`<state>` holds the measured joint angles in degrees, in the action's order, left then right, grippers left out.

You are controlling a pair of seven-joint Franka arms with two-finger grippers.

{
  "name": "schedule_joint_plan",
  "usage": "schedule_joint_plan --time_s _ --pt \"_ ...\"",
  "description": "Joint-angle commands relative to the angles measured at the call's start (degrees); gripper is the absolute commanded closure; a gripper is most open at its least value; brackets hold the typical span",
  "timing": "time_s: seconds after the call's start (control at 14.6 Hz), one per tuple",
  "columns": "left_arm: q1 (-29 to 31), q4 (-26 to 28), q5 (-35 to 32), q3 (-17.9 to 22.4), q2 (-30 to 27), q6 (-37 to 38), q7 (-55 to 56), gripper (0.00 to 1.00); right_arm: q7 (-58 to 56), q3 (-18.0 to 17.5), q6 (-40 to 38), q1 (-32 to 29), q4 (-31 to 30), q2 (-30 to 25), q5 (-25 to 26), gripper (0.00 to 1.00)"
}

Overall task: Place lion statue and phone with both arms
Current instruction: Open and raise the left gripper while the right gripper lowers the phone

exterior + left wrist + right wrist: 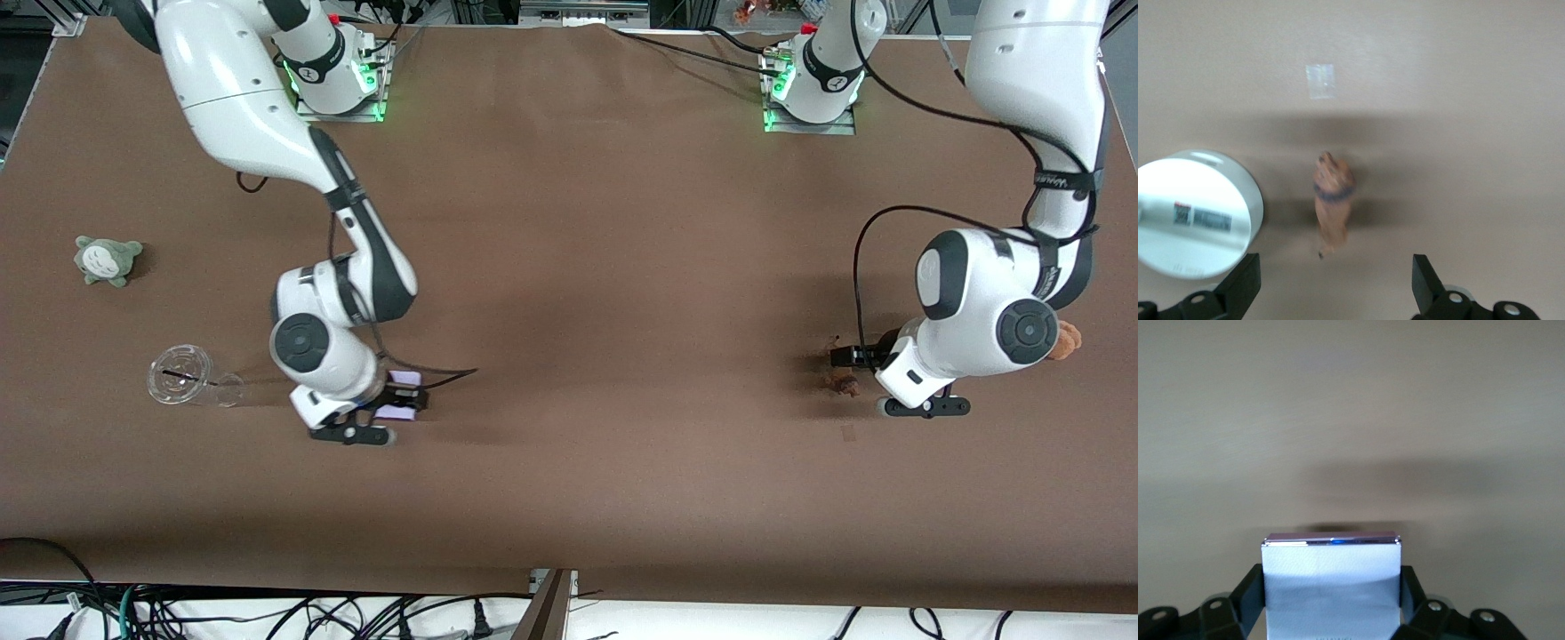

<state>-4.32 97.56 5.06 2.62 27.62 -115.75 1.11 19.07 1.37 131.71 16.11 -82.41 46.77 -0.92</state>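
Right gripper (1331, 613) low over brown cloth-covered counter (587, 267); fingers clamped on flat lavender-white phone (1331, 587), beside clear plastic cup (182, 376).

Left gripper (1331, 287) over tan-and-brown lion statue (1333, 203) on counter; fingers wide, high above it. Descend centred, avoid white round disc (1195, 213).

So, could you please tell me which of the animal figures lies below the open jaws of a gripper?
The lion statue, slim and tan, below the left gripper jaws; the grey-green plush toy lies untouched.
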Motion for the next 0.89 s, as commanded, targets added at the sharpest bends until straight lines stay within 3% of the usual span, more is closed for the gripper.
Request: schedule_joint_plan --time_s 0.0,0.55,0.82 --pt "0.5 1.1 -0.4 -0.5 -7.8 6.0 -0.8 0.0 -4.4 -0.6 -3.5 -3.1 -0.6 -1.4 -0.4 0.82" --pt "1.2 1.3 -2.1 -0.3 -27.8 21.2 -0.1 0.0 -9.9 0.9 -4.5 -9.4 -1.2 -1.4 0.1 0.8" --pt "1.2 0.8 -4.8 -2.4 -32.4 26.8 0.1 0.0 -9.9 1.6 -4.6 -9.4 -1.8 -1.4 0.1 0.8"
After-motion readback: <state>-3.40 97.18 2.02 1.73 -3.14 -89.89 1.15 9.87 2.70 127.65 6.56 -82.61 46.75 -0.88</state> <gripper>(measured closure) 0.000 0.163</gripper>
